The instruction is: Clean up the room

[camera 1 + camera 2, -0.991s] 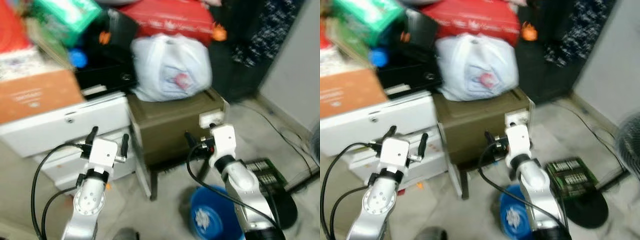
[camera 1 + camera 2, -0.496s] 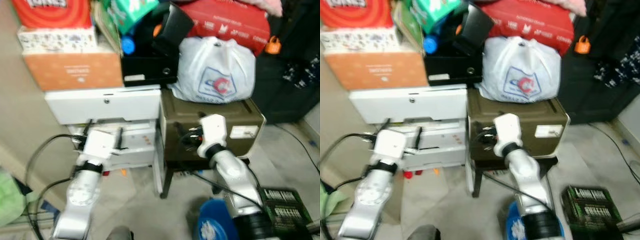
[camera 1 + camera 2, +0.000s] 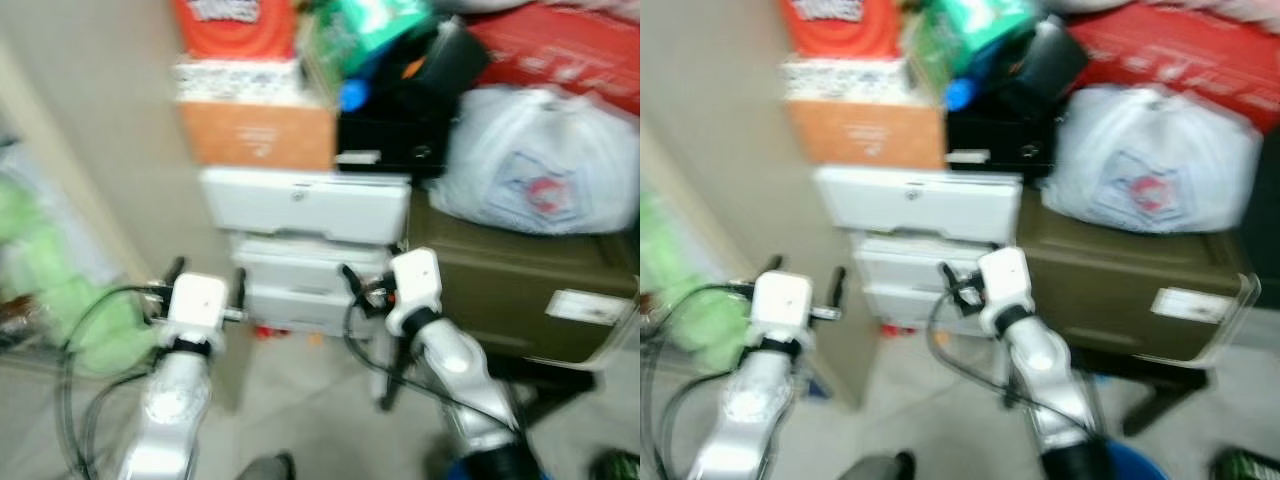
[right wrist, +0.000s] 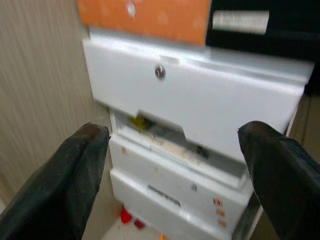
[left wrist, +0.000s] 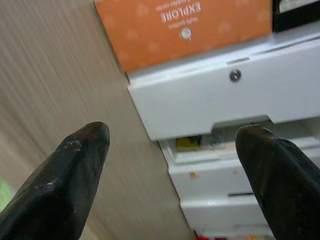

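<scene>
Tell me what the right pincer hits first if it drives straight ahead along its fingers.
Probably the front of the white plastic drawer unit, around its top drawer with the small round lock. The open right pincer frames that face head-on with nothing visible between, though depth is unclear.

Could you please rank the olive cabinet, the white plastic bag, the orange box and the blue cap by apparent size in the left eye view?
1. olive cabinet
2. white plastic bag
3. orange box
4. blue cap

The view is blurred and the cabinet is cropped.

White drawer unit [image 3: 305, 205] under an orange box [image 3: 258, 135]; olive-brown cabinet [image 3: 520, 290]; white bag [image 3: 535, 165], seemingly red-and-blue printed.
</scene>
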Tool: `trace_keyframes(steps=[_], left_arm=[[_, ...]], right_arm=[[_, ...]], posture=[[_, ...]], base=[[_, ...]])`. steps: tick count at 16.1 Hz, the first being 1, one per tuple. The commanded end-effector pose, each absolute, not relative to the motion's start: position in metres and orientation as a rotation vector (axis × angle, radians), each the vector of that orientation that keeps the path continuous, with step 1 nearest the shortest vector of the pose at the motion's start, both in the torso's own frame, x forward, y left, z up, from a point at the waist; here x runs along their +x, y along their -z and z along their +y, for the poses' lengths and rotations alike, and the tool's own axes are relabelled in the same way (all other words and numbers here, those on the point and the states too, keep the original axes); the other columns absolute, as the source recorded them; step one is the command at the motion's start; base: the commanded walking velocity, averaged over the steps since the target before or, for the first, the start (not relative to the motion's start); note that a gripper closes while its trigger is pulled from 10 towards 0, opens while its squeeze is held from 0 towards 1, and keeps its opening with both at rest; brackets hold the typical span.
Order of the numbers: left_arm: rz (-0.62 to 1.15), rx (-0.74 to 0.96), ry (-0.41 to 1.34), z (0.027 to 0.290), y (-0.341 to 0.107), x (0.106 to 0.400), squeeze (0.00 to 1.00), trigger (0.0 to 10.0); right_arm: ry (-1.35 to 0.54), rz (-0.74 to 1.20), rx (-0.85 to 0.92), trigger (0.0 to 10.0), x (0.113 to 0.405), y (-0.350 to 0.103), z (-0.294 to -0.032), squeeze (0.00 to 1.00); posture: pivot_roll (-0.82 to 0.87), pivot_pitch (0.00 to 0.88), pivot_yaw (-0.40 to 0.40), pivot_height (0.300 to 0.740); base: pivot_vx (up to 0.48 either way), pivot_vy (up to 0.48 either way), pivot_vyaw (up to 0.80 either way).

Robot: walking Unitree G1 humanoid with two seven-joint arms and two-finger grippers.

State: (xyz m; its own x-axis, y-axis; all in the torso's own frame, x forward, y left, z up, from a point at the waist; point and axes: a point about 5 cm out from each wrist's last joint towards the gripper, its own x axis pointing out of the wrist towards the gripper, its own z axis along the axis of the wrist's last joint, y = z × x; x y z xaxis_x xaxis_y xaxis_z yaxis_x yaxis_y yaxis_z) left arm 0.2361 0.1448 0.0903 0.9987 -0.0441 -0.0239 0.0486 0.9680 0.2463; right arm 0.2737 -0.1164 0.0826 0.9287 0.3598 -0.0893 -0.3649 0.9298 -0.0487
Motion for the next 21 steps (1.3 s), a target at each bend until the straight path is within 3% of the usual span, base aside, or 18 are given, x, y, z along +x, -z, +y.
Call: trace_keyframes(steps=[1, 6, 21], left_arm=[[0.023, 0.264, 0.03, 0.151, -0.089, 0.24, 0.0, 10.0], [-0.017, 0.303, 0.065, 0.152, -0.094, 0.237, 0.0, 10.0], [-0.047, 0.292, 0.11, 0.144, -0.1, 0.245, 0.0, 10.0]], right_arm=[[-0.347, 0.068, -0.04, 10.0, 0.277, -0.085, -0.119, 0.0], [-0.338, 0.067, -0.069, 10.0, 0.28, -0.089, -0.13, 0.0], [-0.329, 0.037, -0.071, 10.0, 0.289, -0.092, -0.126, 0.0]], posture=[[0.0, 0.0, -0.017, 0.74], [0.02, 0.0, -0.049, 0.74], [0.03, 0.0, -0.043, 0.74]], base=[[0.0, 0.0, 0.8], [0.0, 0.0, 0.8], [0.0, 0.0, 0.75]])
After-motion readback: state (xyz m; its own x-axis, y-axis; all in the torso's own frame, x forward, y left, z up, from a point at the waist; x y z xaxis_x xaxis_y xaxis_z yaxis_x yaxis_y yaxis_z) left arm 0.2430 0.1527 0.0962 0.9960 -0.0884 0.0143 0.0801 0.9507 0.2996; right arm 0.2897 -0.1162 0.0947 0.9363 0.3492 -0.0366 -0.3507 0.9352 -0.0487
